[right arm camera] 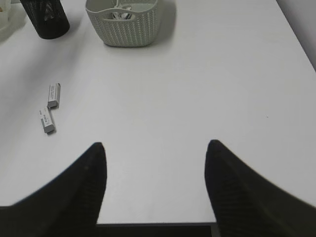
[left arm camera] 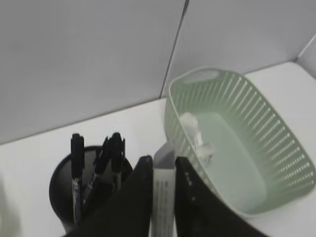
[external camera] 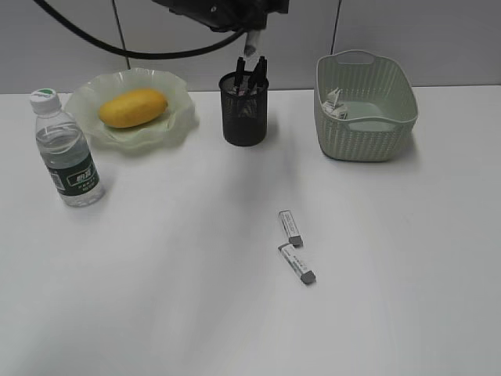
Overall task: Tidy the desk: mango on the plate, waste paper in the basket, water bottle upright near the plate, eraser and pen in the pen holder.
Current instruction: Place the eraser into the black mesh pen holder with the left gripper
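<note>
Left tool (left arm camera: 163, 197): we find it clamped on an eraser (left arm camera: 164, 190), a small white block in a printed sleeve, held upright between the two black jaws with its top end standing clear above them. We judge the held eraser light, stiff enough to keep its shape, slightly rubbery, so unlikely to slip; the hold across its flat sides looks sound.

Just below and to the left of that tool: the pen holder (left arm camera: 86, 197), black mesh, with several black pens (left arm camera: 76, 163) standing in it. In the exterior view the tool hangs above the holder's rim (external camera: 244, 78). We judge the holder light and easy to tip if knocked.

To the tool's right: the basket (left arm camera: 247, 143), with the waste paper (left arm camera: 197, 140) lying inside against its near wall.

Further off, seen from the exterior: the plate (external camera: 176, 117) with the mango (external camera: 133, 107) on it, and the water bottle (external camera: 66, 153) upright just beside the plate.

Right tool (right arm camera: 153, 182): jaws standing wide apart, nothing between them, well above the bare table (right arm camera: 207, 89).

Ahead and to the left of it: two more erasers, one (right arm camera: 54, 95) lying just behind the other (right arm camera: 46, 120), flat on the table and apart. We would take each across its narrow width, near the middle.
</note>
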